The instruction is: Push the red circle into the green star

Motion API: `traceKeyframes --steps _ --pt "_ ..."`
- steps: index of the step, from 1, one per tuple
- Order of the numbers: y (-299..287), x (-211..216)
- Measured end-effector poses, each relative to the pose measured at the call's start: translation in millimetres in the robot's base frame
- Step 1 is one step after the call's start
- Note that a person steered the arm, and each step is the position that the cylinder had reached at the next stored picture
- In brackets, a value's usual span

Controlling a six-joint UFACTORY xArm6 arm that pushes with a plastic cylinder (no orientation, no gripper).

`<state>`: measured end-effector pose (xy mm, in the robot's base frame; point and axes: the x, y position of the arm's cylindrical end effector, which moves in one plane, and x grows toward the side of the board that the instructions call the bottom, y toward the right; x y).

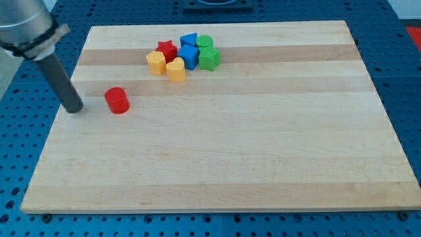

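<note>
The red circle (pixel 117 100) lies alone on the wooden board at the view's left. The green star (pixel 209 58) sits at the right end of a cluster near the view's top, well up and to the right of the red circle. My tip (pixel 74 108) rests on the board just left of the red circle, with a small gap between them.
The cluster also holds a red star (pixel 167 50), a blue block (pixel 189 41), a blue cube (pixel 189 56), a green circle (pixel 204 42), a yellow hexagon (pixel 155 62) and a yellow heart-like block (pixel 175 69). The board's left edge (pixel 62 112) lies close to my tip.
</note>
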<state>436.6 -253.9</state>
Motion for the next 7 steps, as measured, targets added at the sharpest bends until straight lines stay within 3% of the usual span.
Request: traceKeyframes --steps 3,6,7 --pt "175.5 -40.9" --pt "151.4 6.3" --pt "185.6 34.1"
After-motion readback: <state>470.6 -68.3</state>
